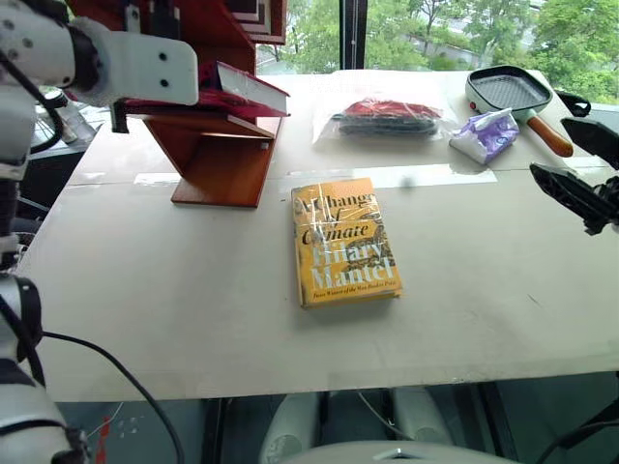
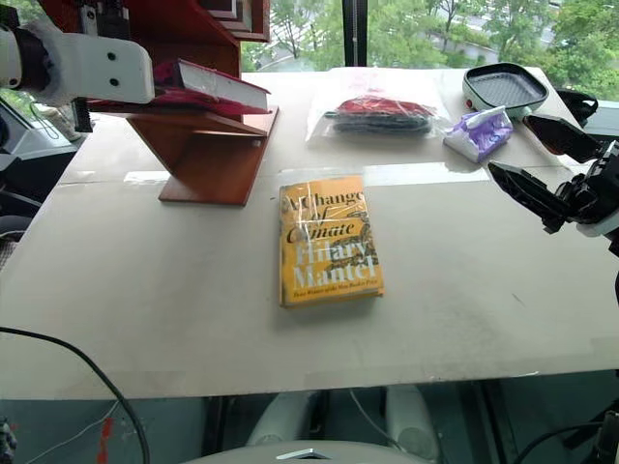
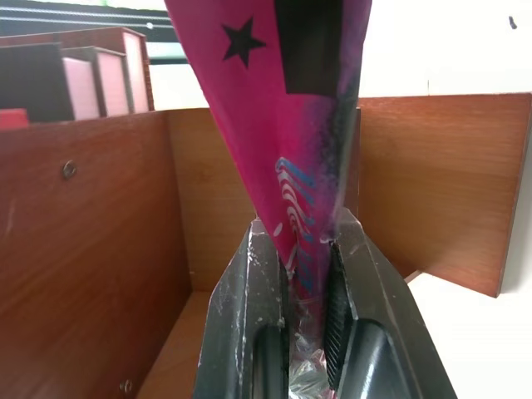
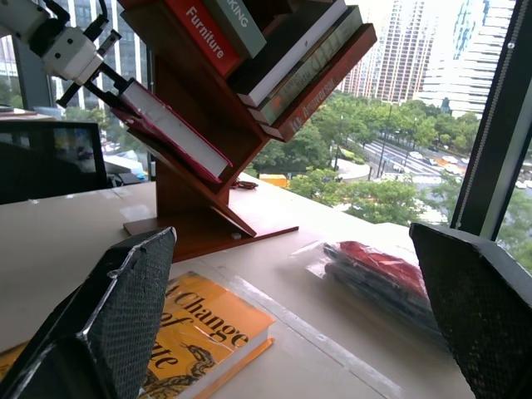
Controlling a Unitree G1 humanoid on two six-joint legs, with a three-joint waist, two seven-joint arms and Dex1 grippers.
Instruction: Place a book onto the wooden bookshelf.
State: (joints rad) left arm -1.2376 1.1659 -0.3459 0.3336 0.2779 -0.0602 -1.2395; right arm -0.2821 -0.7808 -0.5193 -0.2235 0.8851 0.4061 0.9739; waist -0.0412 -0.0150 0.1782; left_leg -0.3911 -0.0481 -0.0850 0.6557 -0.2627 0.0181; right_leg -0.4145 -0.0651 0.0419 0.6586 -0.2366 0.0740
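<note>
1. I see the left hand (image 3: pixel 307 274) clamped on the book (image 3: pixel 291 125); in the left wrist view its two black fingers (image 3: pixel 249 332) pinch the glossy magenta cover, which carries a black star and a dark patch.
2. The book lies on a slanted lower board of the wooden bookshelf (image 1: pixel 227 159), its page edge facing the counter's middle. In the right wrist view it rests tilted along that board, with the left hand at its upper end (image 4: pixel 104 79).
3. The wooden bookshelf stands at the far left of the counter (image 1: pixel 193 309) on a flat base. Its upper boards carry other books (image 4: pixel 283 50), one with a red spine lettered "Furniture".
4. The right hand (image 2: pixel 537 159) hangs over the counter's right edge, fingers spread wide, holding nothing. It is well apart from the shelf.
5. A yellow hardback (image 1: pixel 343 242) lettered "Hilary Mantel" lies flat near the counter's centre, cover up, just in front of the shelf base but not touching it.
6. Farther back I note a clear bag with red and dark contents (image 1: pixel 387 116), a purple-and-white packet (image 1: pixel 486 135), and a grill pan (image 1: pixel 508 92) with a wooden handle.
</note>
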